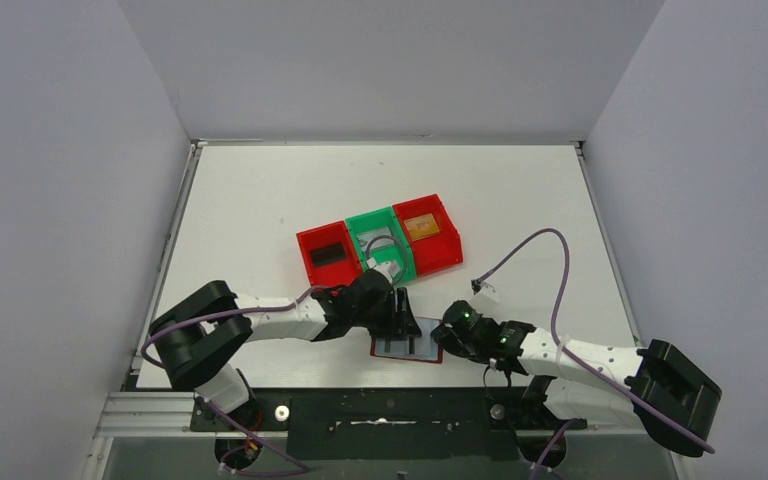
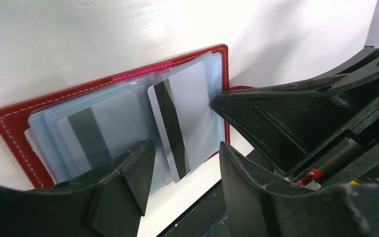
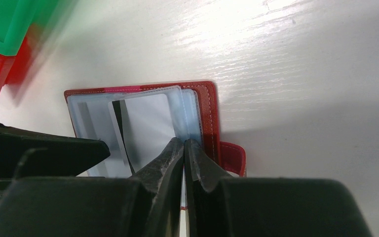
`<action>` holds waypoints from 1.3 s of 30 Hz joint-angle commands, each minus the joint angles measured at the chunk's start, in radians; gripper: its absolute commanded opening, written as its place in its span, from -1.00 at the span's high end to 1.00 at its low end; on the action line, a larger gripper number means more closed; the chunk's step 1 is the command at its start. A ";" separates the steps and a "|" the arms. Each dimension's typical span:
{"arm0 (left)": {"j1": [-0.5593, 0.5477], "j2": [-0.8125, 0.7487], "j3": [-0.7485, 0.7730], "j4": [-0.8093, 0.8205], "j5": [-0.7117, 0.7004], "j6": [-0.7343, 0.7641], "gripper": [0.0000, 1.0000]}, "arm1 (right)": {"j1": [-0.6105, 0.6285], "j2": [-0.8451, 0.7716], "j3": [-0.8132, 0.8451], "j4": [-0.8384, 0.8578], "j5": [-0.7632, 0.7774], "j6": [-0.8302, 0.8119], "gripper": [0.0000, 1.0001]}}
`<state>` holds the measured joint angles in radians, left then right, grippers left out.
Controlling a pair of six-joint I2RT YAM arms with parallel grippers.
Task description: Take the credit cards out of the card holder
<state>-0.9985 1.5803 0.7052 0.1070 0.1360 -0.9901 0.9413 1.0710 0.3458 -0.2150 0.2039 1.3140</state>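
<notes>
While the left gripper (image 2: 185, 150) stands over the open card holder (image 2: 10, 133) with its fingers apart and clamping nothing, the holder lies flat on the table (image 1: 260, 200) at the near edge, between both arms. One silver-grey credit card (image 2: 192, 101) sticks partly out of its clear pocket. The right gripper (image 3: 183, 143) has its fingers pressed together at this card's edge; I cannot tell if card, pocket or nothing is between them. If the pocket is caught too, a pull may drag the whole holder, because the left fingers do not seem to pin it.
</notes>
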 commanded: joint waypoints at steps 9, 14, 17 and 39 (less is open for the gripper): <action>0.003 0.053 -0.083 0.180 0.025 -0.110 0.09 | -0.006 -0.008 -0.076 -0.016 0.008 0.013 0.91; 0.003 0.058 -0.106 0.233 0.029 -0.133 0.21 | -0.005 -0.003 -0.082 0.007 -0.003 0.012 0.90; 0.003 0.054 -0.124 0.273 0.027 -0.148 0.26 | -0.006 0.000 -0.082 0.011 -0.005 0.011 0.91; 0.010 0.012 -0.176 0.364 0.028 -0.168 1.00 | -0.005 -0.021 -0.088 -0.015 0.011 0.029 0.90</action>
<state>-0.9974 1.6211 0.5411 0.4191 0.1688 -1.1675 0.9409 1.0405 0.2897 -0.1314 0.2020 1.3445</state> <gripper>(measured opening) 0.015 0.053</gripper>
